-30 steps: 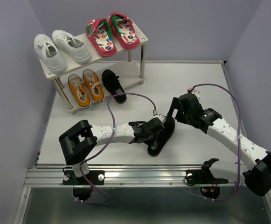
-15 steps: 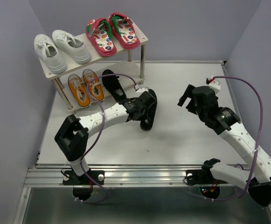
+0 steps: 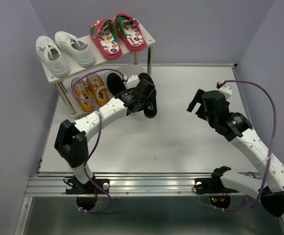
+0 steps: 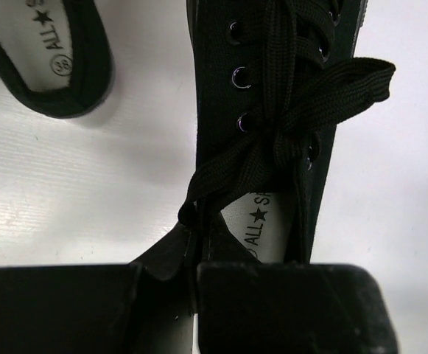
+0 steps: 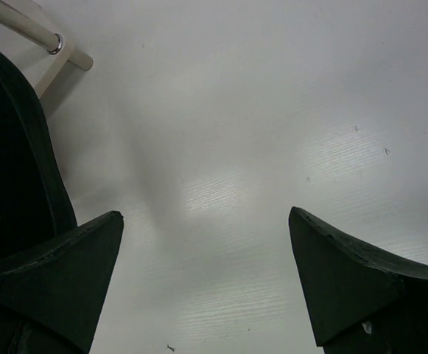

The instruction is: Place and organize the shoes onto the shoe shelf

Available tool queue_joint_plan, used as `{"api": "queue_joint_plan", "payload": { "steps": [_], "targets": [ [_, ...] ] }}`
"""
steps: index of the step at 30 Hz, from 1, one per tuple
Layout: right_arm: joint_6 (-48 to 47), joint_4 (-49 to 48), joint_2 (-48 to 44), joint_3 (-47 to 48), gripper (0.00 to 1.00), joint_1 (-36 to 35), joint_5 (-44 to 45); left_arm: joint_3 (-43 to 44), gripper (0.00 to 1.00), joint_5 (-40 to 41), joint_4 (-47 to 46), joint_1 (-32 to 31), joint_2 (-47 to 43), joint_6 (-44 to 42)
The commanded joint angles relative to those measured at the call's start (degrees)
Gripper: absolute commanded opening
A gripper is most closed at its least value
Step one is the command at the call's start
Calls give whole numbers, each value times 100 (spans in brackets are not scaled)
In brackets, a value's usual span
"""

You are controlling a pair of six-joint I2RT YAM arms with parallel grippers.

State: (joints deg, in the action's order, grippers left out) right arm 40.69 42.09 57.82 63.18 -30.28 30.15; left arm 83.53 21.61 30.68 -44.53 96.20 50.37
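Observation:
The shoe shelf (image 3: 150,40) stands at the far left. Its top board carries white sneakers (image 3: 63,51) and red flip-flops (image 3: 117,35). On the lower board are orange sneakers (image 3: 89,90) and one black shoe (image 3: 115,82), whose heel also shows in the left wrist view (image 4: 51,66). My left gripper (image 3: 141,98) (image 4: 195,258) is shut on the other black shoe (image 3: 150,104) (image 4: 280,110) at its collar, just off the shelf's right end, toe pointing away. My right gripper (image 3: 196,102) (image 5: 206,251) is open and empty over bare table at the right.
A metal shelf leg (image 5: 22,26) and the side of the held black shoe (image 5: 11,155) show at the left of the right wrist view. The left arm's cable (image 3: 95,78) loops over the lower board. Grey walls close in the white table (image 3: 181,142) on three sides.
My left arm has swung up and left, carrying the black shoe from the table's middle to the shelf's right end. My right arm drew back to the right, then stayed still.

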Motion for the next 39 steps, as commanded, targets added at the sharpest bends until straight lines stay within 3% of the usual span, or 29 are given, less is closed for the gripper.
{"api": "queue_joint_plan", "payload": {
  "steps": [1,8,15,21,39],
  "targets": [
    [-34,63,-61,195,100,40,228,401,0,572,-282,190,-181,728],
    [-52,116,-87,169,100,40,193,498,0,959,-589,436,83,1150],
    [-61,151,-96,151,100,40,184,963,0,1293,-747,665,522,922],
    [-61,186,-130,28,100,40,105,779,0,1478,-1204,884,680,843],
    [-26,335,-271,-25,100,40,149,981,0,1091,-1801,1421,1436,228]
  ]
}}
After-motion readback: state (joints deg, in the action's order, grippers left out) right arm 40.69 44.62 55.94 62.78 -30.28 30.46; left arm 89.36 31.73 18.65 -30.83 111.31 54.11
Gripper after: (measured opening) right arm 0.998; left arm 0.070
